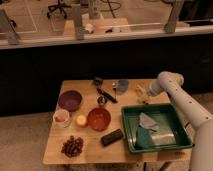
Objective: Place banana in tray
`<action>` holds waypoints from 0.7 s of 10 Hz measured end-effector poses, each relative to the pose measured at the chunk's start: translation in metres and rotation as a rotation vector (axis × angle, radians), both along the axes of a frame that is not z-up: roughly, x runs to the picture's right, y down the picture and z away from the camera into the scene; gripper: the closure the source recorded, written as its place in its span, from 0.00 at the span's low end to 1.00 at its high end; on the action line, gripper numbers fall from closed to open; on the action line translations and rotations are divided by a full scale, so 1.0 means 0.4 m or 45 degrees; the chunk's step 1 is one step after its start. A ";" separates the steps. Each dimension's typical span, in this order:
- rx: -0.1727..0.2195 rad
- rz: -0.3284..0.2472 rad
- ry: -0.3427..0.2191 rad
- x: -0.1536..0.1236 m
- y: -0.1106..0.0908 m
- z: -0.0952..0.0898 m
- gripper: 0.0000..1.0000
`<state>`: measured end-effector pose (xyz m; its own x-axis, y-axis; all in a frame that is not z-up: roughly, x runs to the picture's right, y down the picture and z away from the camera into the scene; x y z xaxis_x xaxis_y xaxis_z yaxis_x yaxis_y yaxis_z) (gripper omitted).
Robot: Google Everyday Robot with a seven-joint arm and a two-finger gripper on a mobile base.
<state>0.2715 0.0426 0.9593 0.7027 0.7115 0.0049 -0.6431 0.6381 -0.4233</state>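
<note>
Fingers: mine, low over the desk, just past the tray's far rim near its left end. I cannot tell whether they are clenched or released.
Arm: mine, white, bent at the elbow above the tray's far right corner and running down along the tray's right side.
Banana: lying on the desk just beyond the tray's far rim, outside the tray, right beside my fingers. I cannot tell whether we touch.
Tray: dark green, on the right part of the desk. It holds a grey crumpled piece and a green piece.
Black bar: just left of the tray's near corner.
Orange bowl: left of the tray, a little apart from it.
Yellow cup: just left of the orange bowl, farther from the tray.
White cup: farther left again.
Purple bowl: well left of the tray, towards the back.
Blue cup: beyond the tray's far left corner, left of the banana.
Brown cluster: well left of the tray, near the desk's front edge.
</note>
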 end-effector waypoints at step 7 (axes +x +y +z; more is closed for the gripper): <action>0.012 -0.027 0.056 0.013 0.016 0.066 0.48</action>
